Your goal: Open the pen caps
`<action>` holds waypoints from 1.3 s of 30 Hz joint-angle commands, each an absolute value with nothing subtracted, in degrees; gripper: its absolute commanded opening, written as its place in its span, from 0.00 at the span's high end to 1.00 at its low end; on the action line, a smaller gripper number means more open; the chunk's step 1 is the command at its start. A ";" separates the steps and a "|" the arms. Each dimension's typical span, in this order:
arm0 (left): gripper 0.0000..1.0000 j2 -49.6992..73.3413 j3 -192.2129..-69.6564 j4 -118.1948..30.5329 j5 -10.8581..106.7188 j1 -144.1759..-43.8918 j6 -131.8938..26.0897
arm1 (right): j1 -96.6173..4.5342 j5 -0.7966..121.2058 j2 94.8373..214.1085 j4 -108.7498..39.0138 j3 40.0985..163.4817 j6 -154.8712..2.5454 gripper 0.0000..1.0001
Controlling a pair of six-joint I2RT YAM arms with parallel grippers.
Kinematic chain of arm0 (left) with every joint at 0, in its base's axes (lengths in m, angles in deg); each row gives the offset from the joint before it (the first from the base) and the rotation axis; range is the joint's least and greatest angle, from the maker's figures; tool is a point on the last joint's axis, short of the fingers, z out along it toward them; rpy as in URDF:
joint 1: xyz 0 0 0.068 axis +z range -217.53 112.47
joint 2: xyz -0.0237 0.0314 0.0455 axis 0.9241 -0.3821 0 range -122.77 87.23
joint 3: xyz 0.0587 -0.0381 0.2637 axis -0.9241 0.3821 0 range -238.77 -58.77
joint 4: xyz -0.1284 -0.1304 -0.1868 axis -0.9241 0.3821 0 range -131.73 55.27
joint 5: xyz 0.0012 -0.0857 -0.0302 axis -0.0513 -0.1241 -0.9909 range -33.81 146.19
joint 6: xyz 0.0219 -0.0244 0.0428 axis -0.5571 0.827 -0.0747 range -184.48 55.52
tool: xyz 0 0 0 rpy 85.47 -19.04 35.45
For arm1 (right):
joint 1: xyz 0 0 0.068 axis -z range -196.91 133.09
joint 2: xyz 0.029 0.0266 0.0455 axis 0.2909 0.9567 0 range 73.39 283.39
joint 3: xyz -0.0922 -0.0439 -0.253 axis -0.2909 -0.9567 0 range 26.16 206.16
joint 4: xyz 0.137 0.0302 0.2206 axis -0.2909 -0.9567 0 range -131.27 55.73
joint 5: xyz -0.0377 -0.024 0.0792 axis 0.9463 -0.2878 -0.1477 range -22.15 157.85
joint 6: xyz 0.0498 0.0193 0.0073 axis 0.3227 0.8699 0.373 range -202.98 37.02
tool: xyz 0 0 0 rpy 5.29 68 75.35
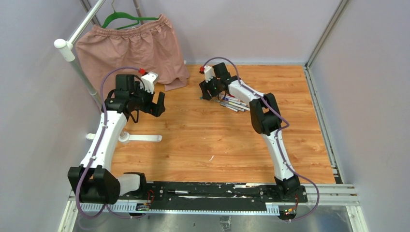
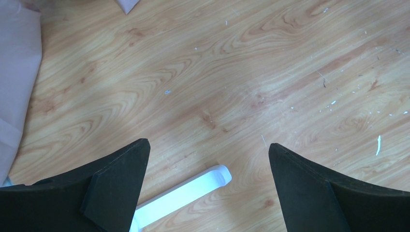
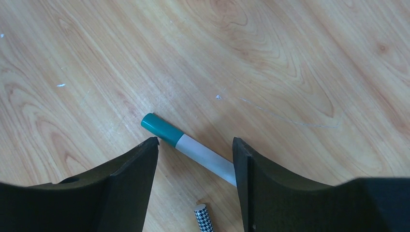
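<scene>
- The right pincer (image 3: 195,140) stands partly open, low over the table (image 3: 290,58), its fingers astride a white-barrelled pen (image 3: 205,157) that lies slantwise on the wood.
- The pen's teal cap (image 3: 162,128) is on, poking out past the fingertips.
- More pens (image 1: 235,104) lie heaped just beside that pincer.
- The left pincer (image 2: 208,144) gapes wide, holding nothing, above a white bar (image 2: 183,193).
</scene>
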State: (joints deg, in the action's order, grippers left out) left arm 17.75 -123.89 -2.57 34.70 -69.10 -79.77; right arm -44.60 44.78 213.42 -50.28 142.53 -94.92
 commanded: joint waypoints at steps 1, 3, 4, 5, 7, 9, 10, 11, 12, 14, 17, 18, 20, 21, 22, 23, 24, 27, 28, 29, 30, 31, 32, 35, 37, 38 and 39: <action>0.00 16.87 -124.85 -2.13 33.35 -68.76 -78.95 | -45.26 51.52 213.46 -52.80 140.91 -94.96 0.37; 0.00 16.51 -125.09 -2.09 33.11 -68.75 -78.73 | -44.98 50.78 212.66 -52.54 140.72 -94.61 0.33; 0.00 16.46 -125.14 -2.08 33.01 -68.76 -78.66 | -44.75 49.55 211.97 -52.32 140.23 -94.82 0.30; 0.00 16.52 -125.20 -2.08 32.95 -68.76 -78.64 | -44.45 48.16 211.07 -52.12 139.50 -95.24 0.29; 0.00 16.84 -125.26 -2.09 32.94 -68.76 -78.71 | -43.78 46.72 209.52 -51.98 138.16 -96.29 0.25; 0.00 17.32 -125.42 -2.08 32.99 -68.75 -78.82 | -42.96 45.01 208.31 -52.45 137.20 -97.35 0.21; 0.00 17.58 -125.60 -2.04 33.08 -68.76 -78.81 | -42.50 44.19 207.94 -53.21 137.02 -97.99 0.19; 0.00 17.67 -125.76 -1.96 33.08 -68.76 -78.74 | -42.29 43.82 207.95 -53.95 137.06 -98.65 0.18; 0.00 17.79 -126.06 -1.85 33.08 -68.76 -78.80 | -42.15 44.14 208.02 -54.59 137.14 -99.30 0.18; 0.00 18.11 -126.53 -1.49 33.04 -68.76 -78.81 | -42.10 44.65 208.80 -55.75 137.42 -100.69 0.19; 0.00 18.06 -127.67 -0.77 32.82 -68.76 -78.96 | -42.18 45.33 209.86 -56.08 137.16 -100.65 0.22; 0.00 17.99 -128.01 -0.58 32.88 -68.76 -78.98 | -42.14 45.16 210.00 -56.07 136.92 -100.46 0.23; 0.00 17.84 -128.64 -0.21 32.92 -68.76 -79.08 | -42.10 45.25 210.34 -56.05 136.24 -100.13 0.27; 0.00 17.69 -128.90 -0.05 32.91 -68.76 -79.08 | -42.11 45.25 210.28 -55.95 135.79 -100.04 0.27; 0.00 17.70 -129.12 0.12 32.78 -68.76 -79.01 | -42.07 45.32 210.20 -55.78 135.22 -99.95 0.28; 0.00 17.69 -129.28 0.11 32.61 -68.76 -78.94 | -42.17 45.89 210.04 -55.54 134.85 -99.90 0.29; 0.00 17.63 -129.38 0.14 32.52 -68.76 -78.84 | -42.22 46.48 209.87 -55.16 134.44 -99.67 0.32; 0.00 17.49 -129.68 0.13 32.32 -68.76 -78.41 | -42.24 48.35 209.63 -53.95 133.88 -98.16 0.48; 0.00 17.47 -129.67 0.11 32.15 -68.76 -78.30 | -42.24 48.35 209.48 -53.43 133.52 -97.84 0.50; 0.00 17.48 -129.57 0.12 31.97 -68.76 -78.28 | -42.23 48.38 209.34 -52.62 133.03 -97.55 0.50; 0.00 17.56 -129.53 0.11 31.82 -68.72 -78.28 | -42.24 48.60 209.16 -51.80 132.43 -97.26 0.51; 0.00 17.61 -129.52 0.11 31.72 -68.76 -78.27 | -42.25 48.82 208.99 -51.03 131.96 -96.96 0.51; 0.00 17.54 -129.52 0.11 31.61 -68.76 -78.24 | -42.23 48.93 208.93 -50.56 131.63 -96.76 0.52; 0.00 17.70 -129.68 0.11 31.37 -68.76 -78.22 | -42.30 49.03 208.87 -50.00 131.12 -96.30 0.61; 0.00 17.56 -129.78 0.11 31.41 -68.76 -78.19 | -42.44 48.81 208.64 -49.86 130.51 -96.09 0.68; 0.00 17.58 -129.86 0.12 31.41 -68.76 -78.21 | -42.58 48.89 208.32 -49.72 129.97 -96.08 0.71; 0.00 17.51 -129.91 0.14 31.48 -68.76 -78.21 | -42.89 49.11 207.95 -49.59 129.21 -96.08 0.72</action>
State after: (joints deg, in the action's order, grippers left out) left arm 16.90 -128.19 -0.87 32.53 -69.10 -78.83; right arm -42.48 48.03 208.22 -45.78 132.76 -97.52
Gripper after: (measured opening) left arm 1.000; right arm 0.311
